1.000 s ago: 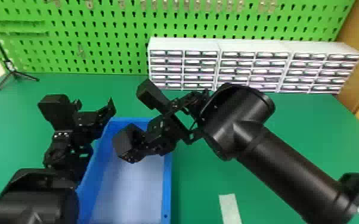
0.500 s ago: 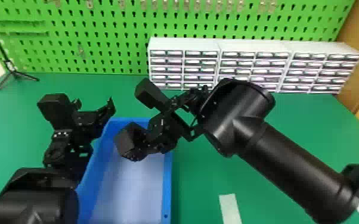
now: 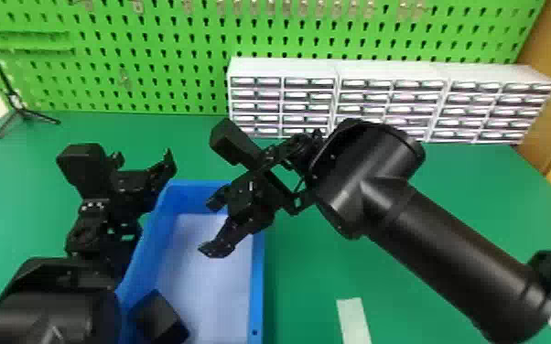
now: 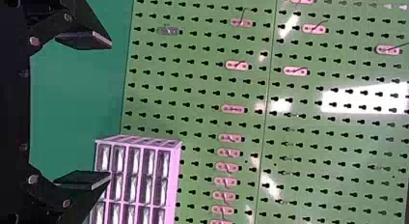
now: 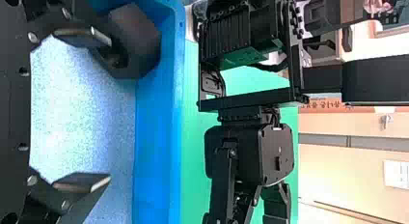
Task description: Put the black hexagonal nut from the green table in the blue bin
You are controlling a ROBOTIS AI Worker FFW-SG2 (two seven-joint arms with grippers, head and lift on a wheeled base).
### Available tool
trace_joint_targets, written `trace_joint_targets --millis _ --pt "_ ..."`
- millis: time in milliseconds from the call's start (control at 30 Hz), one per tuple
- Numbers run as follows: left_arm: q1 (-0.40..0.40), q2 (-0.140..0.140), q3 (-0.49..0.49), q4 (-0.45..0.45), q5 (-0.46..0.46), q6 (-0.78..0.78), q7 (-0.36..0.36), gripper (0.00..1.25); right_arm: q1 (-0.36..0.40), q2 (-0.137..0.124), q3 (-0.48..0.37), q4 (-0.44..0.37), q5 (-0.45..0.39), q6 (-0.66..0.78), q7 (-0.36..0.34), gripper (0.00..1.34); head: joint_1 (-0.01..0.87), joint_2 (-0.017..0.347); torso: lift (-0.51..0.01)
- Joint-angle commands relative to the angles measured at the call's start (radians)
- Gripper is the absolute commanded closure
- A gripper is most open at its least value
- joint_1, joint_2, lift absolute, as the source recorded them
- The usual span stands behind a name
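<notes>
In the head view my right gripper (image 3: 207, 227) is over the blue bin (image 3: 258, 274), its fingers apart with nothing between them. The black hexagonal nut (image 3: 158, 318) appears at the bin's near left side, separate from that gripper; whether it rests on the floor or wall I cannot tell. In the right wrist view the nut (image 5: 137, 38) shows tilted beside the bin's wall (image 5: 156, 137), beyond one finger of the open right gripper (image 5: 109, 109). My left gripper (image 3: 144, 160) is parked left of the bin, and in the left wrist view the gripper (image 4: 110, 110) stands open and unloaded.
White drawer cabinets (image 3: 393, 98) line the back of the green table (image 3: 480, 201), before a green pegboard (image 3: 151, 64). A black tripod stand (image 3: 20, 110) is at the far left. A white strip (image 3: 353, 320) lies right of the bin.
The nut has left the right gripper and moved toward the near left of the bin. That gripper's fingers have opened; its arm has barely moved, and the left arm looks unchanged.
</notes>
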Motion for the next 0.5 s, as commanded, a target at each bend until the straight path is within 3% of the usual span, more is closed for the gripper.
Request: trace_joint_targets --millis 0,467 --pt "0.000 0.000 -0.001 0.000 -0.001 0.000 0.000 0.30 0.000 -0.002 -0.004 0.001 0.000 0.001 0.000 0.07 0.683 0.028 -0.096" --pt "0.003 0.000 0.000 0.000 0.002 0.000 0.000 0.30 0.014 -0.005 -0.047 0.001 0.014 -0.001 0.000 0.08 0.683 0.028 -0.096"
